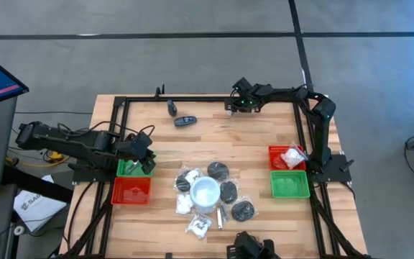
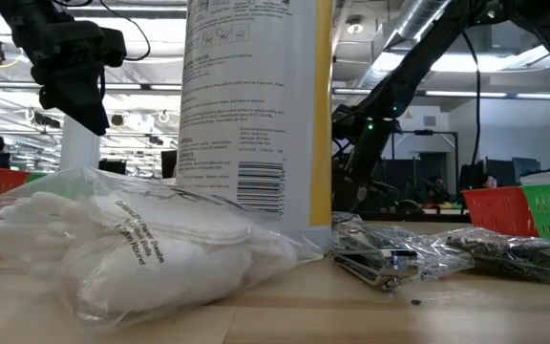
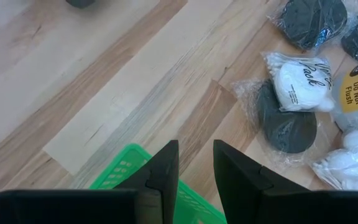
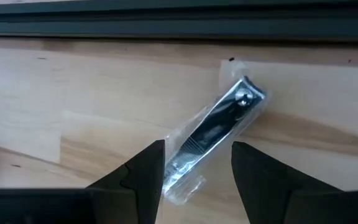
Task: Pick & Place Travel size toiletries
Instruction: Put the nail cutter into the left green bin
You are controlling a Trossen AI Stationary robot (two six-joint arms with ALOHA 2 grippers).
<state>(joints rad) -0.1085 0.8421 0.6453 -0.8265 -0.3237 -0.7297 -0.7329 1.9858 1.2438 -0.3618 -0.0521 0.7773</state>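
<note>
A silvery nail clipper in a clear wrapper (image 4: 219,127) lies flat on the wood close to the table's far rail. My right gripper (image 4: 197,168) hangs open just above it, a finger on either side of the wrapper's nearer end, and I see no touch. In the high view my right gripper (image 1: 237,104) is at the far edge. More toiletries, black discs (image 3: 288,124) and white pieces in clear wrappers (image 3: 303,84), lie heaped mid-table (image 1: 210,194). My left gripper (image 3: 196,168) waits above the left green tray (image 3: 126,171), slightly open and holding nothing.
A tall round wipes canister stands in the heap. Two dark oblong pieces (image 1: 180,115) lie far left of centre. Left red tray (image 1: 131,191); at the right, a red tray (image 1: 287,158) holding a white packet, and a green tray (image 1: 290,184). Black frame rail (image 4: 179,18) borders the far edge.
</note>
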